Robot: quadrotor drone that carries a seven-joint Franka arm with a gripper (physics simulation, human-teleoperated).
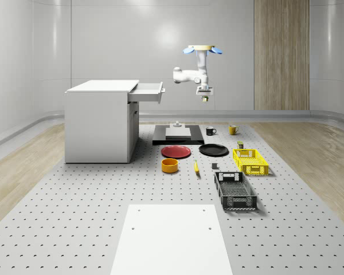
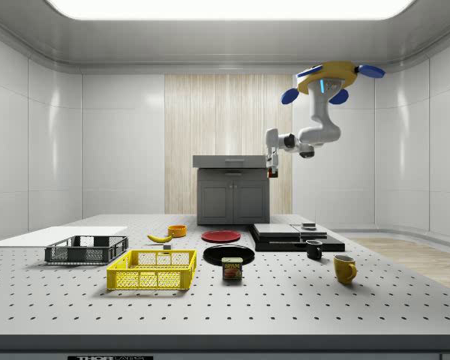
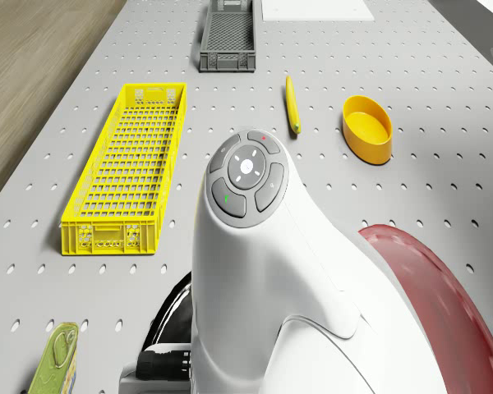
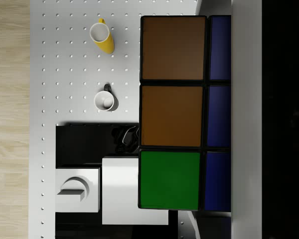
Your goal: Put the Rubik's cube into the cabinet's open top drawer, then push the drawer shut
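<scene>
Drone: the quadrotor with blue rotors and a yellow body (image 1: 202, 50) hovers high above the perforated grey table (image 1: 74, 229), over the black slab (image 1: 178, 137), just off the whole-scene view's right of the open drawer.
Arm: the white jointed arm (image 2: 315, 127) hangs from the drone and bends back toward the cabinet.
Gripper: the two-finger gripper (image 1: 205, 97) points down, closed around the multicoloured Rubik's cube (image 4: 184, 119); in the wrist view, brown, green and blue cube faces sit between the fingers.
Cube position: in the air, level with the drawer, near its front but outside it.
Cabinet: the white box-shaped cabinet (image 1: 100, 123) stands on the table, with its top drawer (image 1: 146, 91) pulled out toward the gripper.
Below the gripper: the black slab carries a white block (image 4: 122, 189); beside it stand a black mug (image 4: 105, 101) and a yellow mug (image 4: 102, 36).
Elsewhere on the table: red plate (image 1: 176, 151), black plate (image 1: 213, 150), yellow mesh crate (image 1: 250, 161), dark grey crate (image 1: 235, 191), orange bowl (image 1: 169, 165).
</scene>
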